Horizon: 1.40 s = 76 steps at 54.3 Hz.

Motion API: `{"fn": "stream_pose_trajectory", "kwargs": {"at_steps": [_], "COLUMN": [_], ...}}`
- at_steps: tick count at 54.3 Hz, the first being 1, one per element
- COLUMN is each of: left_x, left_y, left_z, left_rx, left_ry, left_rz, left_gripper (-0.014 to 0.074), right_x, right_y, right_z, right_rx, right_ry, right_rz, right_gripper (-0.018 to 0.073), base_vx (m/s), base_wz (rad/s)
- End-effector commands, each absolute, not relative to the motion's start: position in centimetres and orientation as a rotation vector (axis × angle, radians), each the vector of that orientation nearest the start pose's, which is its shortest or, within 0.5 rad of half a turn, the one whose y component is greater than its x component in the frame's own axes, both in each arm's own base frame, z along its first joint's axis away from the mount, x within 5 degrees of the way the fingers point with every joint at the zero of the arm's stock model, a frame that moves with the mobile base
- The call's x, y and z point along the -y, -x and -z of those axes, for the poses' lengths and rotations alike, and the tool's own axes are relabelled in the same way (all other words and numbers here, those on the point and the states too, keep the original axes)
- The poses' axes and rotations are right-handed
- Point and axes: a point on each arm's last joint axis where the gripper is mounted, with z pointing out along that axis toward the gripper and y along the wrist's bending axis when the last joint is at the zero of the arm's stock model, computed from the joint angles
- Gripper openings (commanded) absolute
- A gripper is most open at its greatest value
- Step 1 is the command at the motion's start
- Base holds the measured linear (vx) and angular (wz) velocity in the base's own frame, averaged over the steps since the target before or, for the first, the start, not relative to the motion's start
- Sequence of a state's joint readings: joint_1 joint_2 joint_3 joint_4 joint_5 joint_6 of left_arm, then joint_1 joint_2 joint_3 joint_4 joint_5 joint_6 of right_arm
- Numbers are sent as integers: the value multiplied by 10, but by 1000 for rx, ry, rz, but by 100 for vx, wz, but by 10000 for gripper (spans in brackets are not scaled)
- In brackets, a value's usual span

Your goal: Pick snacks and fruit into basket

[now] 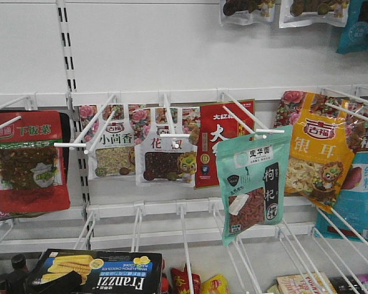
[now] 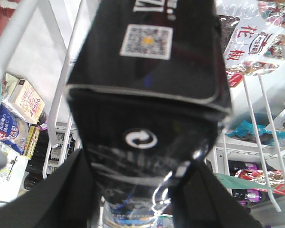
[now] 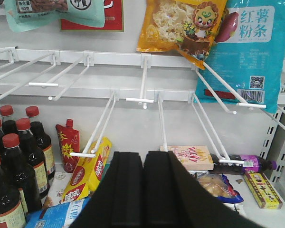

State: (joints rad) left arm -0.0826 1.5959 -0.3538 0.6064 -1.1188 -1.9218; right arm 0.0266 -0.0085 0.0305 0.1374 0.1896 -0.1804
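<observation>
Snugly between the fingers (image 2: 52,199) of the left hand (image 2: 140,164), tight around it: Franzzi box (image 2: 147,80).

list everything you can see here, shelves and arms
Franzzi box: 1, black, bottom left, gripped
goji pouch: 1, teal, hanging centre right
floral pouches: 2, white, left of centre
red pouches: 2, red, one far left, one left of the goji pouch
yellow pouch: 1, yellow, right of the goji pouch
blue pouches: 2, blue, far right, upper and middle rows
sauce bottles: several, dark with red caps, bottom shelf left
Pocky box: 1, pale, bottom shelf
basket: none in view
left gripper: 1, black, shut on Franzzi box
right gripper: 1, black, shut, empty
</observation>
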Motion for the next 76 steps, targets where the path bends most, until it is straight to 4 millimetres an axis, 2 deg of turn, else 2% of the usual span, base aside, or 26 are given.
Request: {"fn": "stream_pose_trajectory", "kwargs": {"at_steps": [1,32,61,76], "left_x": [69,79,86,87], "left_y": [-238,-229,-222,-220], "left_z": [-213,-212,-203,-200], "left_rx": [-1467,-1596,-1709,-1726], "left_ry": [759,440,66,-31], "left_rz": [1872,1748,1500,1436], "left_gripper": [1,1,1,2], "right_x": [-3,-3,-3,-3], "right_y": [-56,-56,-56,-56], "right_z": [-192,-192,-192,-192], "right_rx": [-1602,-1602,-1602,-1602], "right_ry": [67,67,67,67], "right_rz": [5,5,5,5], "right_gripper": [-10,-10,-10,-10], "base_vx": [0,0,0,0], "base_wz": [0,0,0,0]}}
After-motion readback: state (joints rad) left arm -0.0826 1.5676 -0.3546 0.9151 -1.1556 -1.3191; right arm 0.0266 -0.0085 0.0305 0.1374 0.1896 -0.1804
